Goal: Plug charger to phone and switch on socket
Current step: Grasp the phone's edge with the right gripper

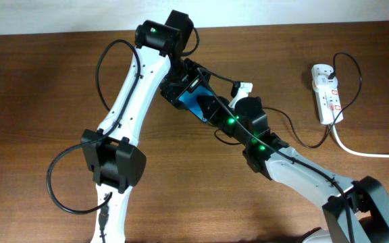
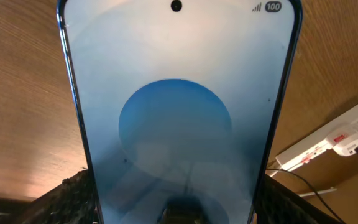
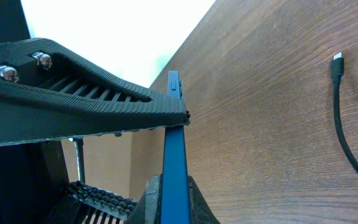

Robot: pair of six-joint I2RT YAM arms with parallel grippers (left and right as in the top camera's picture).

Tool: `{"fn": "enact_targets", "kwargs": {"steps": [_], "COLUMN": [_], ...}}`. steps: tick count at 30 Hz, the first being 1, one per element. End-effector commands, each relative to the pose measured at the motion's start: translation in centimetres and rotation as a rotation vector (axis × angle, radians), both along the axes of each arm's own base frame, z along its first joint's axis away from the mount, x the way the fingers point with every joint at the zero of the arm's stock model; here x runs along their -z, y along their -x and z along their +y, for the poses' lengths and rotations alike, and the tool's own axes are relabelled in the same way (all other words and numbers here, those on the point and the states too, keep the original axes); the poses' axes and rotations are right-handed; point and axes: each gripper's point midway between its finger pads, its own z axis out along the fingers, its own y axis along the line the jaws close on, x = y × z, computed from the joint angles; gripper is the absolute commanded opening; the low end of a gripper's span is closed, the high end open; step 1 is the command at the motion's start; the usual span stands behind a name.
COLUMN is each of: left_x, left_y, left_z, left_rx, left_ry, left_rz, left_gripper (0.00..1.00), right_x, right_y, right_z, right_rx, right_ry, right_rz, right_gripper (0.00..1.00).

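The phone has a light-blue screen and is held above the table between both grippers. My left gripper is shut on its side edges; in the left wrist view the phone fills the frame, with the left gripper's fingers at its lower sides. My right gripper is shut on it as well; the right wrist view shows the phone edge-on, pinched in the jaws. The charger's plug tip lies free on the table. The charger cable runs to the white socket.
The socket's thick white cord runs off the right edge. The socket also shows in the left wrist view at the right. The brown wooden table is under everything. My left arm's black cable loops at the left.
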Motion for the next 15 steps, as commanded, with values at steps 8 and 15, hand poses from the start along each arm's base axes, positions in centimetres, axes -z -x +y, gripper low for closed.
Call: {"fn": "enact_targets", "kwargs": {"steps": [8,15], "left_x": [-0.49,-0.5], "left_y": [0.18,0.19], "left_z": [-0.08,-0.08], "left_rx": [-0.006,-0.006], "left_ry": [-0.001,-0.001], "left_rz": [-0.002,-0.002], "left_gripper": [0.64,0.94], "right_x": [-1.61,-1.6], "right_y": [-0.11,-0.1], "right_z": [1.08,1.08], "right_rx": [-0.053,-0.053], "right_ry": [0.029,0.03], "right_rz": [-0.104,-0.104], "right_gripper": [0.04,0.04]}}
